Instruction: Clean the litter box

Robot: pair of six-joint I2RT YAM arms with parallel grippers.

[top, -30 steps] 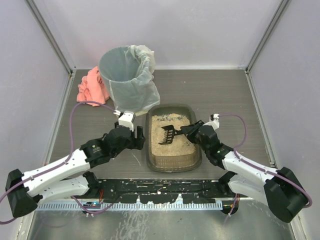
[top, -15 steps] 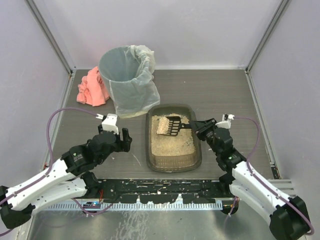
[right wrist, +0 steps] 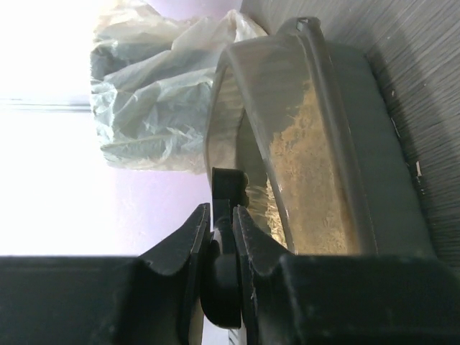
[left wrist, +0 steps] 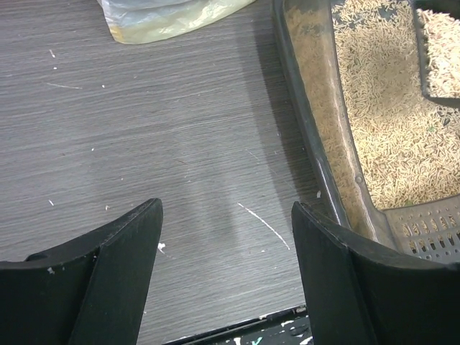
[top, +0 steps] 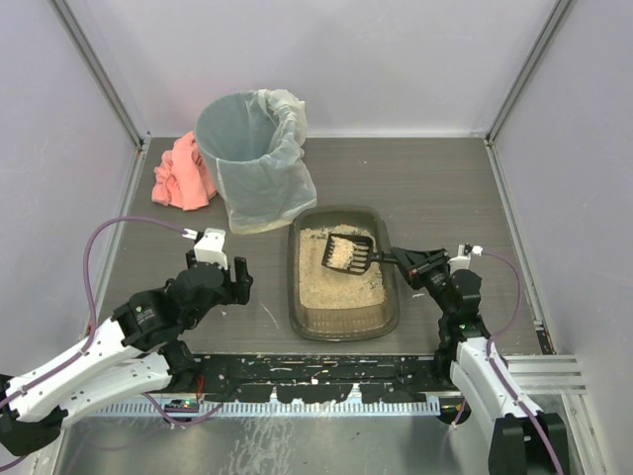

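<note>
The litter box (top: 297,287), a dark brown-grey tray of beige litter, sits at the table's middle. Its left wall (left wrist: 316,154) and its side (right wrist: 345,136) show in the wrist views. My right gripper (top: 413,261) is shut on the handle of a black slotted scoop (top: 348,252), whose head hangs over the far half of the tray with litter in it. In the right wrist view the handle (right wrist: 228,187) sits clamped between the fingertips of the right gripper (right wrist: 222,215). My left gripper (top: 229,282) stands open and empty over bare table left of the tray, its jaws wide apart (left wrist: 226,215).
A round grey bin (top: 247,158) with a clear liner stands behind the tray at the left, its liner showing in both wrist views (left wrist: 158,14) (right wrist: 154,93). A pink cloth (top: 180,176) lies left of the bin. A black rail (top: 316,376) runs along the near edge.
The right arm drew back to the right and lifted the scoop, now loaded with litter, above the tray. The left arm pulled away from the tray's left wall toward the left.
</note>
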